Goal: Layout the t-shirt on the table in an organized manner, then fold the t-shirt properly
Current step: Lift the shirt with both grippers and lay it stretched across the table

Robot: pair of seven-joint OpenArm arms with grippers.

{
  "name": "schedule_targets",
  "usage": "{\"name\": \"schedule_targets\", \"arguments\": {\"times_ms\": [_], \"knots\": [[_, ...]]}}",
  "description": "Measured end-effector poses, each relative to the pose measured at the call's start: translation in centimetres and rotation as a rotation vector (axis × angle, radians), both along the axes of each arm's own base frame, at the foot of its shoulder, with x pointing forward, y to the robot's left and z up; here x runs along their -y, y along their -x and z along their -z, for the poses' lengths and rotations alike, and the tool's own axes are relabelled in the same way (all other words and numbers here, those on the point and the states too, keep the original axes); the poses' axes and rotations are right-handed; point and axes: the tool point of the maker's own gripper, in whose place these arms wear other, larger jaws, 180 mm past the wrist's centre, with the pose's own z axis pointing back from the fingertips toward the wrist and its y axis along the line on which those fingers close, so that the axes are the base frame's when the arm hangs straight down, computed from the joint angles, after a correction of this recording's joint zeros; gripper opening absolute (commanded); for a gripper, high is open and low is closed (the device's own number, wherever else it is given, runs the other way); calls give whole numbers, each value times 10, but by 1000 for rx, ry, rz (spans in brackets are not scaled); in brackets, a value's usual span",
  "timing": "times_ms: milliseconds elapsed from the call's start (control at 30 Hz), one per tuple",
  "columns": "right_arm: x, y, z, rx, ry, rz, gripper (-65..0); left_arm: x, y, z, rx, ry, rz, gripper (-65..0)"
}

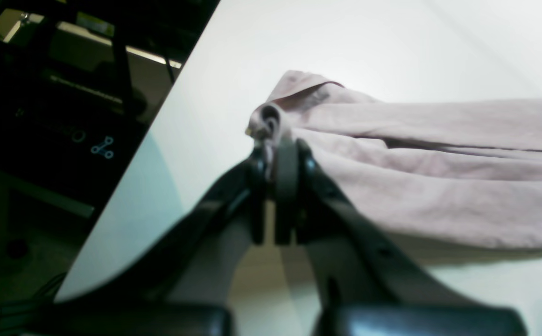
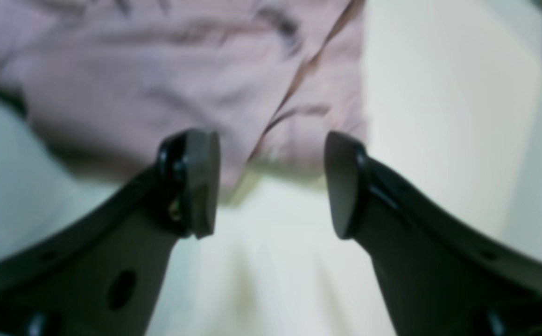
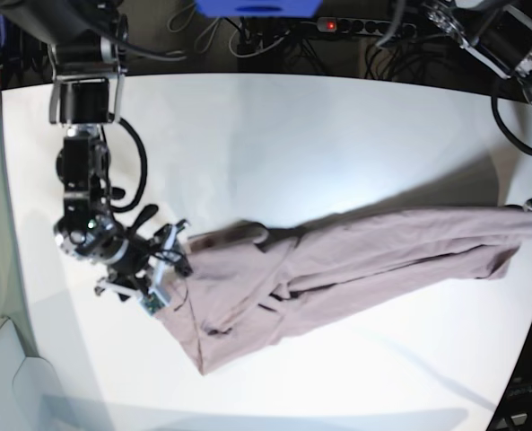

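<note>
Stretching between both arms, t-shirt (image 3: pixel 337 265), left hand (image 1: pixel 274 154) clamped on it, right hand (image 2: pixel 271 184) spread beside it.

We see the right gripper (image 2: pixel 271 184) low over the table with its jaws spread wide and nothing between them — its arm reaches down the base view's left side. The left gripper (image 1: pixel 275 154) is clamped tight on a bunched corner of the t-shirt (image 1: pixel 439 154).
</note>
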Motion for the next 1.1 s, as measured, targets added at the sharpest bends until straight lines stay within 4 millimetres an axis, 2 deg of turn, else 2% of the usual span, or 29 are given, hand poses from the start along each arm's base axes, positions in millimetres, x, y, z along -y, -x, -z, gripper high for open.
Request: {"name": "schedule_targets", "arguments": {"times_ms": [133,233,367,500,667,833,900,933,1033,1100], "knots": [[0,29,41,-117,-8,13,-286,0,0,0,-2,2,0,-649],[-11,33,51,-144,-44,7,-286,0,0,0,-2,2,1,-649],[-12,37,66,-194,-51,13,-286,0,0,0,-2,1,0,-649],[-18,32,74,-224,-77,12,-286,0,1,-1,0,-1,-1,-649],[-25,21,75,-189,-153,14,-286,0,9,7,-29,-4,-2,-649],[-30,11,76,-190,-184,14,-290,0,9,4,-24,-11,0,-649],[-30,10,77,-193,-198,16,-331,1,11,5,-24,-11,3,-649],[-31,9,78,-197,-206,19,-387,0,12,6,-30,-12,2,-649],[-31,8,81,-205,-219,26,-638,0,13,7,-36,-12,0,-649],[-32,9,82,-207,-222,26,-650,1,11,6,-29,-11,3,-649]]}}
